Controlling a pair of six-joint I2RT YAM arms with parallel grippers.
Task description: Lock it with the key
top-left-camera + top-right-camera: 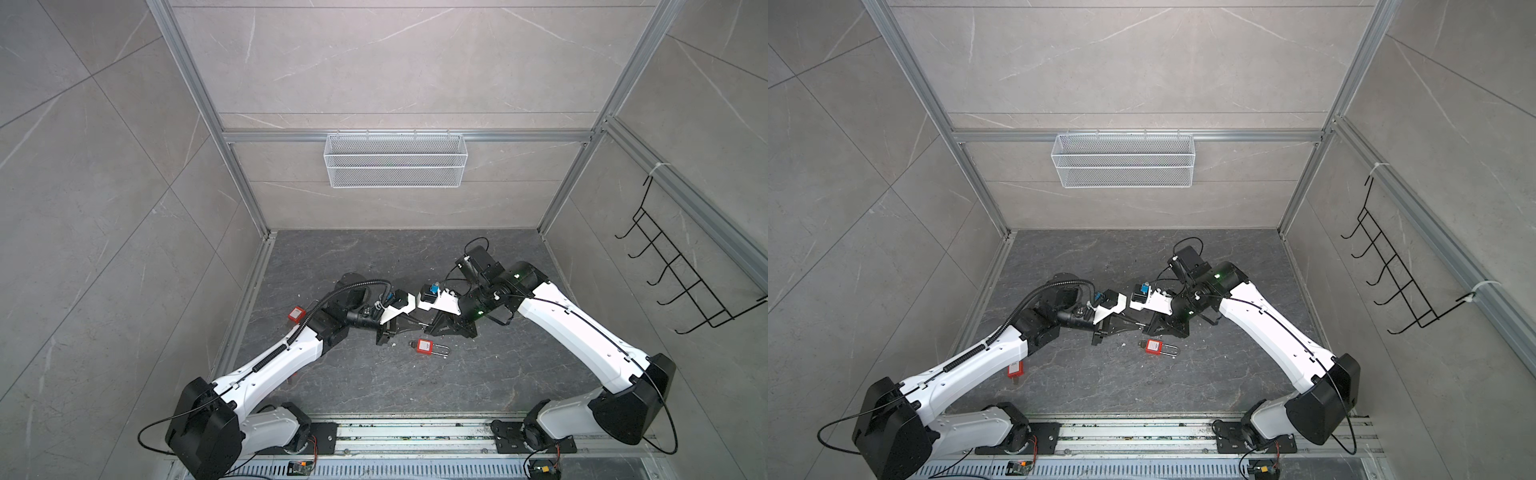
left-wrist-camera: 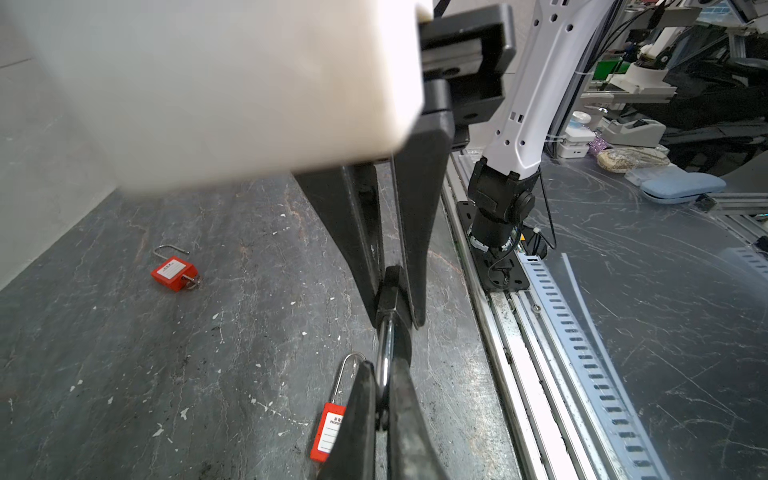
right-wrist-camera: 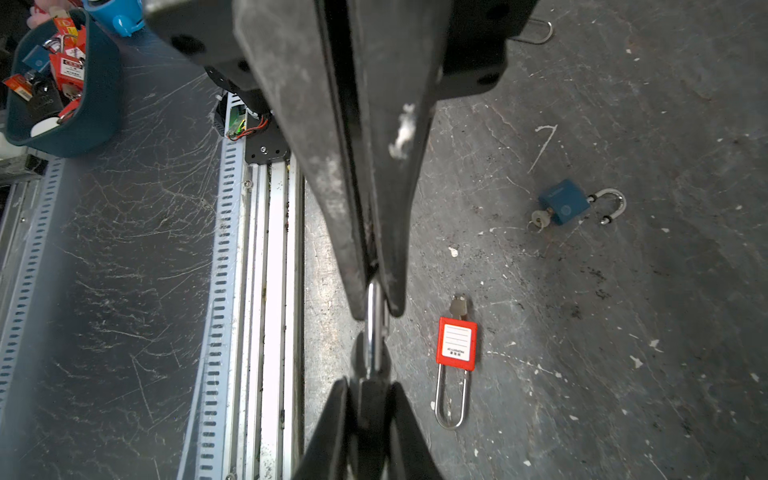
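desk (image 1: 457,374): red padlock (image 1: 424,347) lies loose near the claws | left claw (image 2: 383,368): clamped on chrome shackle (image 3: 374,332) | right claw (image 3: 370,384): clamped on black padlock (image 2: 388,291) body, raised off desk | opposed grips, one arm per end, likely to press shackle home | key: cannot see one on it

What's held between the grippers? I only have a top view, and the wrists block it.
Observer: Right gripper is clamped on a black lock body.
Operator: And left?
Observer: Left gripper is shut on that lock's chrome shackle.
Operator: Any locks I can't see?
Observer: A blue padlock, key in, shackle open, lying on the table; only the right wrist view shows it.
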